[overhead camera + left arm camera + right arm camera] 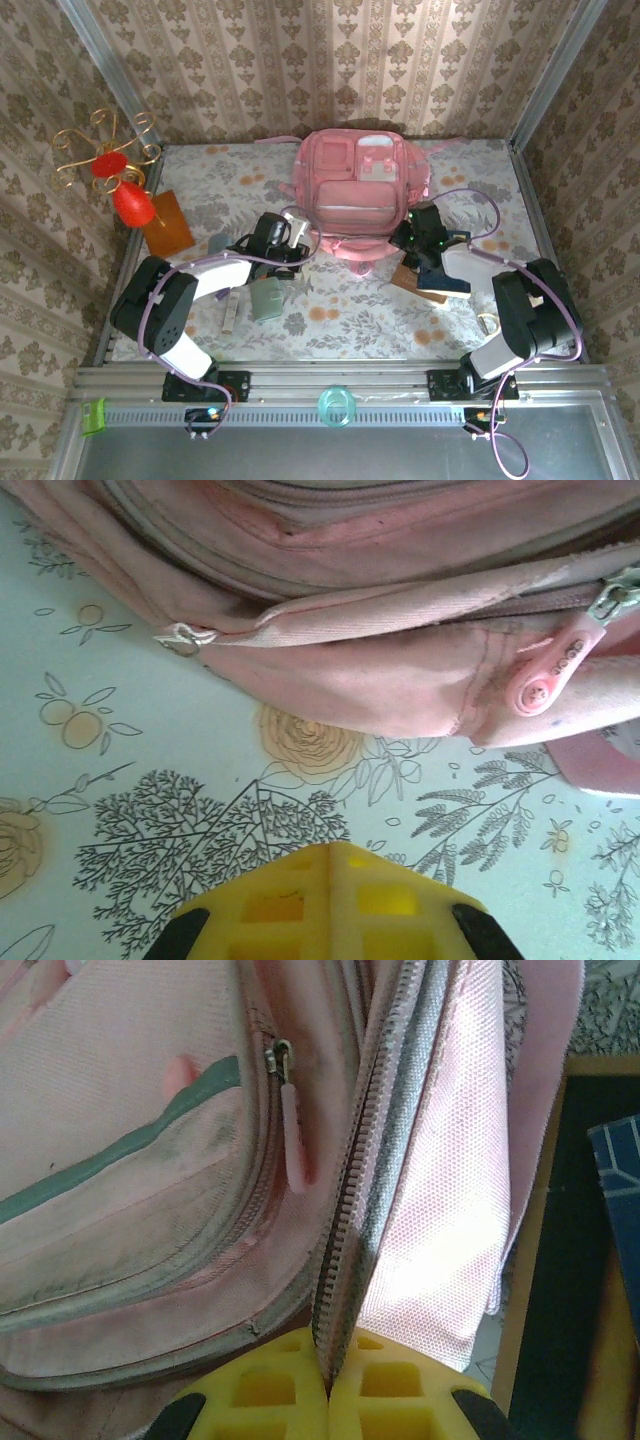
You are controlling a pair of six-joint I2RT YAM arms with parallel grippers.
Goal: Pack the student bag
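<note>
The bag (355,190) lies flat on the floral tabletop (480,180), at the middle of its far half, close to the back wall. Its long axis runs near to far. The front pockets face up, and its narrower, rounded end points near, toward the arms. Pink straps trail out from its far corners.

The left end effector (298,238) sits just left of the bag's near left corner. In the left wrist view its yellow fingers (290,905) are pressed together with nothing between them, over the bare tabletop (150,730) and apart from the bag (400,680). The bag's edge crosses the top of that view, with a small metal zip tab (185,637) at the left and a pink rubber pull (550,670) at the right.

The right end effector (412,236) is at the bag's near right side. In the right wrist view its fingers (400,1395) are closed on the bag (130,1140): the grey toothed zip (365,1180) of an open seam runs down into the line where the two pads meet. Left of that zip a shut pocket zip carries a pale pink pull (295,1145).

A dark book (440,280) lies on the tabletop just near and right of the right end effector. An orange block (167,222) stands well left of the bag.
</note>
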